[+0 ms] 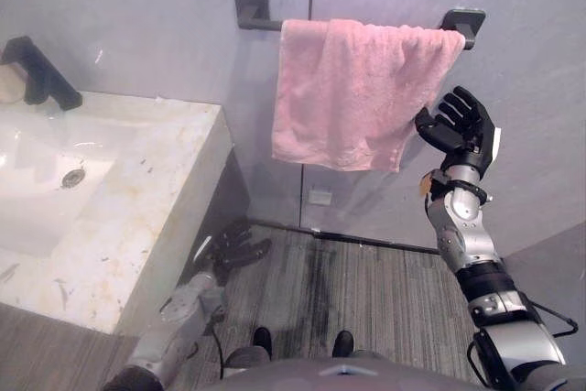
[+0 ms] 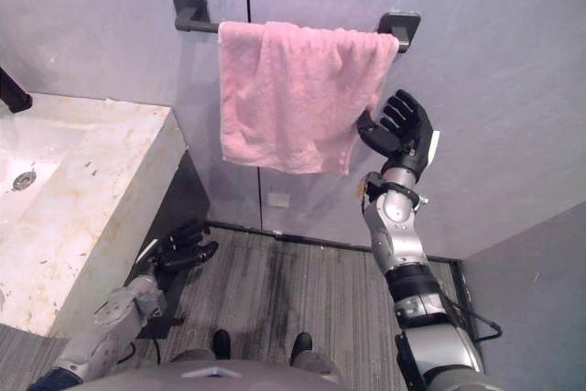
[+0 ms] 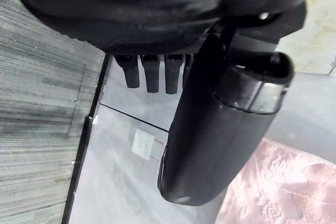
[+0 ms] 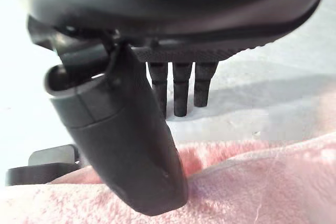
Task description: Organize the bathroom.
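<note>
Right hand (image 1: 461, 123) is raised beside the pink towel (image 1: 357, 89), at its right edge, fingers half curled, gripping nothing; its thumb points toward the cloth, and in the right wrist view the thumb (image 4: 126, 145) lies right at the towel's side edge, though actual contact cannot be made out. That towel hangs draped over a dark towel bar (image 1: 259, 16) fixed to the grey wall (image 1: 165, 34) — its folded top runs along the bar from just right of the left bracket to the right bracket (image 1: 465, 23), and its lower edge hangs free well above the floor.

Left hand (image 1: 233, 249) hangs low near the striped grey floor (image 1: 366, 290), just beside the front corner of the bench (image 1: 137, 217), fingers relaxed and loose (nothing in it). That pale marble bench stands to the left of the towel and carries a white sink (image 1: 46, 180) with a round drain (image 1: 73, 176) — a dark faucet (image 1: 37, 70) rises at its back edge by the wall.
</note>
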Robot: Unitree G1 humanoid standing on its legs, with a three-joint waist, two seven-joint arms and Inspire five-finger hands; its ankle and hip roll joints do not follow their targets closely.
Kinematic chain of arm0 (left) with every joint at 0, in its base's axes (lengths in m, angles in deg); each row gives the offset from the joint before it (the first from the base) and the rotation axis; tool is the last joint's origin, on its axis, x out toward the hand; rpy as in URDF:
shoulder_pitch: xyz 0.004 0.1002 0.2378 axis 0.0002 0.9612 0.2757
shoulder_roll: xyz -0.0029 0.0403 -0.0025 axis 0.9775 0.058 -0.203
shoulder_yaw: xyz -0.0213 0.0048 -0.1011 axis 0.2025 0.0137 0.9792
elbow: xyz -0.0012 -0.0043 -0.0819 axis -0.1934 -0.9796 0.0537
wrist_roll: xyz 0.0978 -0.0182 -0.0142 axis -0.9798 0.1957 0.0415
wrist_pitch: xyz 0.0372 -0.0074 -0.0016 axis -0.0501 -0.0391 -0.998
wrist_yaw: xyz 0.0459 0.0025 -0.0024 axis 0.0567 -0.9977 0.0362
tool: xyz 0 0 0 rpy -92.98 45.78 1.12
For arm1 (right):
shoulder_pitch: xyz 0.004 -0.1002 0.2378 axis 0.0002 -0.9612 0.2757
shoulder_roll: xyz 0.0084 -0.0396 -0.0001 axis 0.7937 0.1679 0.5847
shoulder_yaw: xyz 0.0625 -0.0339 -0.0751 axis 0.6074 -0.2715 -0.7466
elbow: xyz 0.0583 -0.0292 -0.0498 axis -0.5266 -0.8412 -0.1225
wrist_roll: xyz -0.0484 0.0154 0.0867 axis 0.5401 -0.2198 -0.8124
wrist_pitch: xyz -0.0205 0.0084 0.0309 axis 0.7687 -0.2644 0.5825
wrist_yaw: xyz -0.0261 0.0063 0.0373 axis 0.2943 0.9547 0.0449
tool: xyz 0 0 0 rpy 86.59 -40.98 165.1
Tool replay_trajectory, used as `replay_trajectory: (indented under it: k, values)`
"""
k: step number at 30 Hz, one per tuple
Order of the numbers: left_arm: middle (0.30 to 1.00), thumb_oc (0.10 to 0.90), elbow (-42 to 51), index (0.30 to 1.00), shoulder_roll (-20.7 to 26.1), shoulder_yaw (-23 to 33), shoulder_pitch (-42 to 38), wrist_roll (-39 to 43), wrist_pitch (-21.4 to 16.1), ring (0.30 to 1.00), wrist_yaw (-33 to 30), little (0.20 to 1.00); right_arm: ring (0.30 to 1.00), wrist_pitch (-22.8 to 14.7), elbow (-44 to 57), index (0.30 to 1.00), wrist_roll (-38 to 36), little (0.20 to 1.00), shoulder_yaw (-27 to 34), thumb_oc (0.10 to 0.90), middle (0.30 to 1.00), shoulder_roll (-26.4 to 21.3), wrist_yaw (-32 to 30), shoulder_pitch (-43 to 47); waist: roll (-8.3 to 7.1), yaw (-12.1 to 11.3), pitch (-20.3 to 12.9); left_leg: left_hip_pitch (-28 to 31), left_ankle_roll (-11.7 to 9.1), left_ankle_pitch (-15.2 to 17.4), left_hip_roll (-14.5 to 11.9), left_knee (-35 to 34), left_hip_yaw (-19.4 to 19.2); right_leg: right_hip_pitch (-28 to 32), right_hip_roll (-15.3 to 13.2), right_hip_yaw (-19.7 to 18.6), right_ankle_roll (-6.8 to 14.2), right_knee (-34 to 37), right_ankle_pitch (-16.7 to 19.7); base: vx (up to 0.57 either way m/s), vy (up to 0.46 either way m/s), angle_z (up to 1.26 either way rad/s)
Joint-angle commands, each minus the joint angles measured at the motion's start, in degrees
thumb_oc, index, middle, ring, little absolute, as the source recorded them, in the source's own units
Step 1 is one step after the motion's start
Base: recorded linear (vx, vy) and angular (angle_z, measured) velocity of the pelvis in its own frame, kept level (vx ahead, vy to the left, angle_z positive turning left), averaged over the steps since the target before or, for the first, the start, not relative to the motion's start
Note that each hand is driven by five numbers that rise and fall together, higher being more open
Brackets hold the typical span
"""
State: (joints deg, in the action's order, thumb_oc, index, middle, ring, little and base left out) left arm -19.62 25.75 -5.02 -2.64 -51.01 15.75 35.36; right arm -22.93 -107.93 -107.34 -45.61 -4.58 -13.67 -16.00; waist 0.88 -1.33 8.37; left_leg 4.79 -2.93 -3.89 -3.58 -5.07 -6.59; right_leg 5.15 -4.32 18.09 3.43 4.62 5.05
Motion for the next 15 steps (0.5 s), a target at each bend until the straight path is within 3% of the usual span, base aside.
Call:
replay_trajectory:
  k: [1,9,11,15]
  values:
    - [0.900,0.800,4.64,0.900,0.87,-1.28,-2.55,1.12,-5.61,0.900,1.03,0.900,0.900,-4.23,3.88,0.900,1.38,0.900,0.67,0.800,0.900,-3.72,3.06,5.27,0.29,-1.01,-3.07,1.11,0.97,5.29,0.93,2.58,-3.38,1.47,1.68,0.35,2.30,-4.17,-9.39,0.00,0.000,0.00]
    - [0.900,0.800,4.50,0.900,0.81,-1.38,-2.51,0.06,-6.06,0.900,0.17,0.900,0.900,-3.02,2.04,0.900,-0.13,0.900,0.19,0.800,0.900,-3.16,3.24,5.05,0.22,-1.09,-3.21,1.18,0.97,5.22,0.99,2.48,-3.38,1.45,1.63,0.38,2.36,-4.27,-9.39,-0.01,0.003,0.00]
    - [0.900,0.800,3.40,0.900,0.10,-0.74,-2.30,-0.26,-8.31,0.900,-3.57,0.900,0.900,-4.26,2.30,0.900,1.72,0.900,0.64,0.800,0.900,-2.14,0.21,2.98,0.26,-0.77,-3.16,1.24,1.09,5.19,1.04,2.38,-3.62,1.28,1.61,0.25,2.43,-4.43,-9.43,-0.04,0.028,0.00]
    - [0.900,0.800,0.05,0.900,-1.79,1.15,-1.61,-2.41,-7.93,0.900,-9.04,0.900,0.900,-6.67,3.52,0.900,5.00,0.900,1.61,0.800,0.900,0.25,-5.49,-2.26,0.16,-0.18,-3.13,1.51,1.44,5.32,1.24,2.26,-3.83,1.06,1.64,-0.17,2.58,-4.72,-9.42,-0.06,0.015,0.03]
